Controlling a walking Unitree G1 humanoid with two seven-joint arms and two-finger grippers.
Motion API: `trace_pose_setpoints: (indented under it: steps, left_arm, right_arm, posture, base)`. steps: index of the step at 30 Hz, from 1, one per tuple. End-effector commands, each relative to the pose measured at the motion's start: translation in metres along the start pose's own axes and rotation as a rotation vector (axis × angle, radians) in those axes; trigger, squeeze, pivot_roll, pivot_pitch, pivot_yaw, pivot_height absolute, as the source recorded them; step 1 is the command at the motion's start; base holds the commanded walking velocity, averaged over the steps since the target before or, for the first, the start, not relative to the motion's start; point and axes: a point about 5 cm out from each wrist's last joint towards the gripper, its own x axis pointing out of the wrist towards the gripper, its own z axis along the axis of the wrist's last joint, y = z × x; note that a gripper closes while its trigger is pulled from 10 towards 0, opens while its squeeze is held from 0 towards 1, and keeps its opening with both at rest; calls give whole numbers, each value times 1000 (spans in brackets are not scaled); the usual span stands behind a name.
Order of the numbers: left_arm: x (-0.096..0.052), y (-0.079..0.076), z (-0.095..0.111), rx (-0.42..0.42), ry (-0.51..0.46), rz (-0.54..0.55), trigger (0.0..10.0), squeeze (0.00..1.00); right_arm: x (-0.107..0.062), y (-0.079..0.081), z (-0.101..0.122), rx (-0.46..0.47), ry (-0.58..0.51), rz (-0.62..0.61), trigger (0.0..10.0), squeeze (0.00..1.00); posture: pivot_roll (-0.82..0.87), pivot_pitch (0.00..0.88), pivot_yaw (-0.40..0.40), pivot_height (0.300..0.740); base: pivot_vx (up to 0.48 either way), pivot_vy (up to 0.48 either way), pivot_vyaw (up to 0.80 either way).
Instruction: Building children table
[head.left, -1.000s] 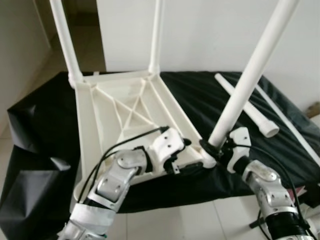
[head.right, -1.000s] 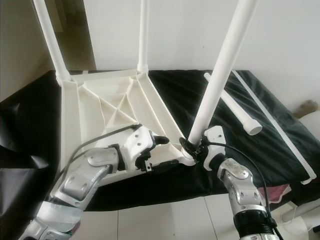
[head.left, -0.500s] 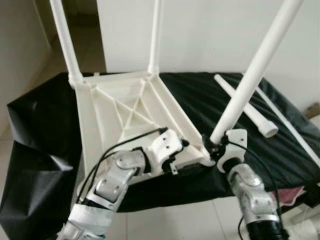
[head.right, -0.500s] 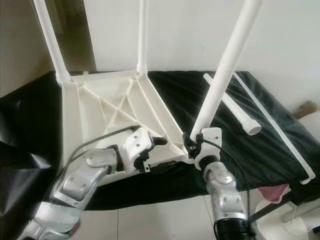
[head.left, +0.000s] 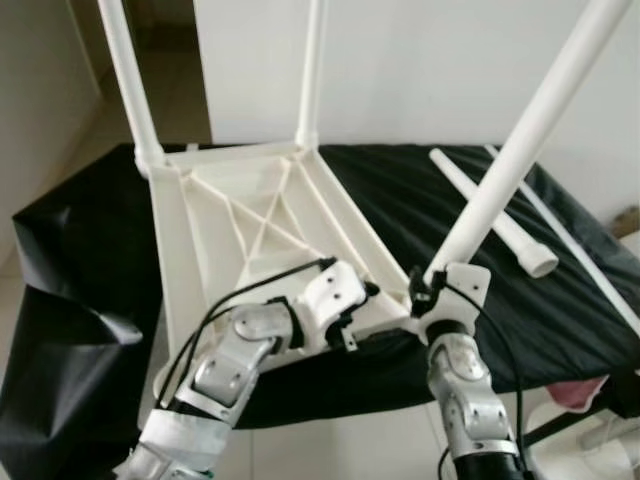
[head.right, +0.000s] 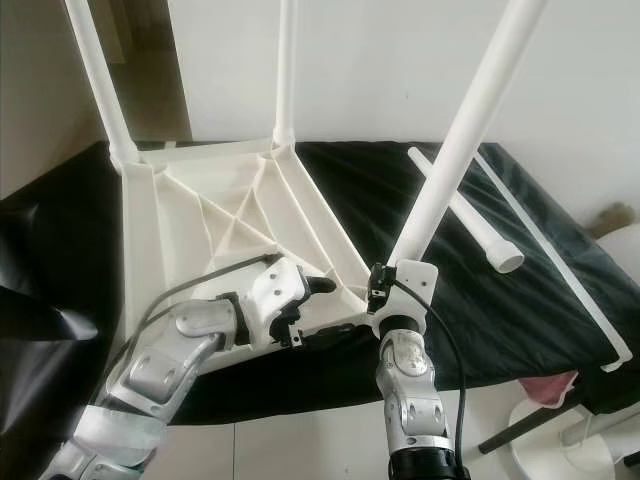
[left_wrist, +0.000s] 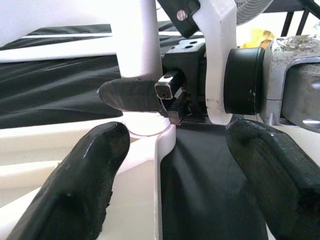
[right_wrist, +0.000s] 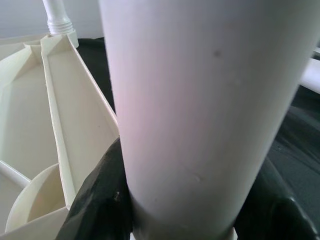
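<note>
The tabletop (head.left: 230, 215) lies upside down on the black-covered surface (head.left: 420, 190). Two legs (head.left: 128, 85) stand at its far corners, tops cut off by the frame. A third leg (head.left: 520, 150) leans at the near right corner, right gripper (head.right: 385, 285) pinching its base, the socket mostly hidden. Left gripper (left_wrist: 170, 165) sits spread over the near rim, holding nothing. A fourth leg (head.left: 490, 210) lies loose on the cloth beside a thin white strip (head.right: 545, 255).
</note>
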Motion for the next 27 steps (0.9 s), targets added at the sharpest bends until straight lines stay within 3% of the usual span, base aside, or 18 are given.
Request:
trace_pose_setpoints:
  steps: [1,4,5,6,7,8,9,16,20,26,27]
  left_arm:
    - [3,8,1,10,-8,93,10000,0]
    - [3,10,3,10,-16,102,10000,0]
    - [3,11,3,16,-19,108,10000,0]
    - [3,11,3,16,-19,108,10000,0]
    - [3,12,3,17,-20,113,10000,0]
    - [3,12,3,17,-20,113,10000,0]
    - [3,12,2,23,-17,116,10000,0]
    - [4,13,3,23,-25,124,10000,0]
    - [8,13,6,32,-35,101,10000,0]
    - [8,14,6,41,-33,87,10000,0]
    - [8,14,5,45,-27,84,10000,0]
  right_arm:
    - [-3,-10,-15,-15,82,-46,10000,0]
    - [-3,-12,-14,-20,78,-41,10000,0]
    - [-3,-12,-13,-26,72,-24,10000,118]
    - [-3,-12,-13,-26,72,-24,10000,118]
    - [-3,-11,-13,-32,72,7,10000,569]
    - [-3,-11,-13,-32,72,7,10000,569]
    - [-3,-12,-14,-41,67,28,10000,1000]
    - [-4,-17,-8,-48,41,79,10000,1000]
    - [-10,-30,-1,-77,-19,159,10000,1000]
    - [-12,-37,2,-95,-38,189,10000,1000]
    - [-12,-41,3,-109,-43,197,10000,886]
  posture:
    - [14,0,-76,740]
    - [18,0,-82,740]
    - [18,0,-86,740]
    - [18,0,-86,740]
    - [18,0,-91,740]
    - [18,0,-91,740]
    - [21,0,-103,740]
    - [15,0,-109,740]
    - [0,0,-91,740]
    - [-3,0,-94,740]
    - [0,0,-99,740]
  base:
    - [0,0,0]
    - [0,0,0]
    - [0,0,0]
    - [0,0,0]
    - [0,0,0]
    - [0,0,0]
    - [0,0,0]
    - [0,0,0]
    - [0,0,0]
    - [0,0,0]
    - [0,0,0]
